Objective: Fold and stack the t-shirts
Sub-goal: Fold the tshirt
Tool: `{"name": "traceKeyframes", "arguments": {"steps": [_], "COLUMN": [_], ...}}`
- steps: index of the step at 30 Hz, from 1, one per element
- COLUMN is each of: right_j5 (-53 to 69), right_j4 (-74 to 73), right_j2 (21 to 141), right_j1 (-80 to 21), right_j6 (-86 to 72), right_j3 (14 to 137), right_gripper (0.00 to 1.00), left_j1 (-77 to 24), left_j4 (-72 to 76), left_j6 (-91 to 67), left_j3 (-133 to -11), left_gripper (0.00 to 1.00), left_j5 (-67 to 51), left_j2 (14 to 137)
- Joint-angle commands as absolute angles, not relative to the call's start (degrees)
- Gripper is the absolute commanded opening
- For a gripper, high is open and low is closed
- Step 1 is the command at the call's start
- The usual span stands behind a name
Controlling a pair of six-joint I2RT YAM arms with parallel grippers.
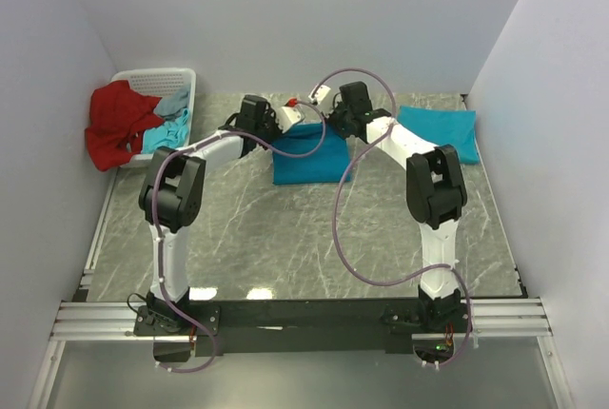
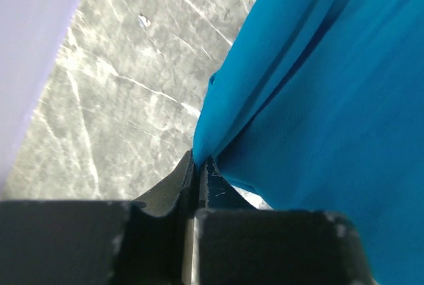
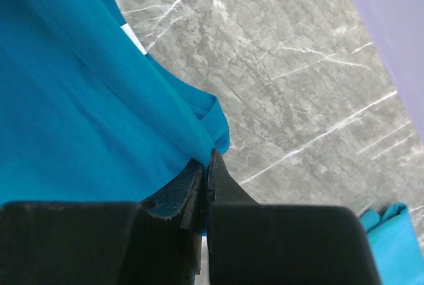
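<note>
A teal-blue t-shirt (image 1: pixel 309 157) hangs part-folded over the middle back of the table, held up by both arms at its far edge. My left gripper (image 2: pixel 199 159) is shut on that t-shirt's edge (image 2: pixel 311 86), the cloth pinched between the fingertips. My right gripper (image 3: pixel 207 158) is shut on the same t-shirt (image 3: pixel 73 99) at its other corner. In the top view the left gripper (image 1: pixel 290 116) and right gripper (image 1: pixel 328 116) sit close together above the cloth. A second t-shirt (image 1: pixel 436 129), folded flat, lies at the back right.
A white basket (image 1: pixel 160 81) at the back left holds a red garment (image 1: pixel 119 124) and more teal cloth (image 1: pixel 171 126). Grey marble tabletop (image 1: pixel 285 238) spreads in front of the shirt. Walls close in on the left, back and right.
</note>
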State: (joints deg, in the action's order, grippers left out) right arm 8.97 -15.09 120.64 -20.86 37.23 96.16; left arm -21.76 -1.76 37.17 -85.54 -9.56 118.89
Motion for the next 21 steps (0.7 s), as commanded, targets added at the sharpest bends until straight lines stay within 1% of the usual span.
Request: {"name": "traceKeyframes", "arguments": {"steps": [1, 3, 4, 5, 6, 7, 8, 9, 10, 11, 13, 15, 16, 17, 19, 20, 21], "right_j5": [4.23, 1.60, 0.19, -1.91, -4.89, -11.80, -15.87, -17.65, -19.15, -20.29, -17.51, -11.11, -7.33, 1.32, 11.02, 21.17, 24.40], "right_j4": [-12.92, -11.69, -11.34, -9.34, -8.10, -6.95, -5.38, -5.71, -5.45, -5.10, -5.01, -7.72, -10.17, -16.98, -23.09, -27.29, -28.55], "right_j2": [122.34, 123.57, 123.92, 124.36, 125.41, 125.94, 126.47, 126.91, 126.65, 125.87, 122.27, 119.46, 119.01, 118.83, 119.62, 119.79, 120.14], "right_j1": [-21.00, -21.18, -21.27, -21.62, -21.71, -21.88, -22.06, -21.89, -21.71, -21.27, -20.04, -18.99, -17.68, -16.80, -14.34, -13.54, -12.93], "right_j6": [35.25, 34.11, 32.71, 31.48, 30.33, 27.36, 25.59, 24.10, 20.95, 19.53, 16.80, 14.16, 11.28, 9.68, 6.16, 5.46, 4.49], "right_j3": [98.88, 99.84, 100.10, 100.63, 100.81, 101.16, 102.64, 103.61, 103.80, 103.10, 100.91, 99.14, 99.40, 101.32, 103.00, 103.18, 102.57], "right_gripper": [0.00, 0.00, 0.02, 0.12, 0.24, 0.51, 0.55, 0.57, 0.62, 0.63, 0.65, 0.66, 0.66, 0.66, 0.66, 0.66, 0.66], "left_j1": [-21.09, -21.09, -21.18, -21.18, -21.09, -21.09, -21.01, -21.01, -21.01, -20.92, -20.57, -19.69, -19.43, -19.25, -18.81, -18.72, -18.81], "left_j4": [-0.80, -0.53, -0.96, -1.31, -1.75, -3.24, -4.03, -5.17, -6.49, -9.11, -9.93, -9.76, -9.41, -9.40, -11.07, -11.77, -12.13], "left_j6": [34.20, 31.57, 30.25, 28.84, 25.26, 23.14, 18.85, 16.72, 14.52, 12.67, 8.01, 3.62, 2.30, 0.46, -3.33, -5.69, -6.67], "left_j3": [-88.33, -90.52, -93.22, -94.82, -96.49, -100.33, -102.28, -104.31, -106.50, -109.57, -107.69, -103.47, -98.57, -96.35, -91.00, -89.40, -87.73], "left_gripper": [0.08, 0.20, 0.28, 0.51, 0.62, 0.69, 0.97, 1.00, 0.99, 0.99, 0.99, 0.99, 0.99, 0.99, 0.99, 0.98, 0.95], "left_j5": [-6.16, -3.71, -2.65, -1.68, -0.19, 2.70, 5.33, 8.32, 13.40, 14.75, 15.38, 9.96, 7.67, 1.64, -4.02, -11.00, -14.12], "left_j2": [120.32, 121.72, 122.25, 123.04, 124.26, 124.71, 124.98, 124.89, 124.63, 123.85, 118.94, 114.28, 109.82, 107.77, 103.55, 102.75, 101.44]}}
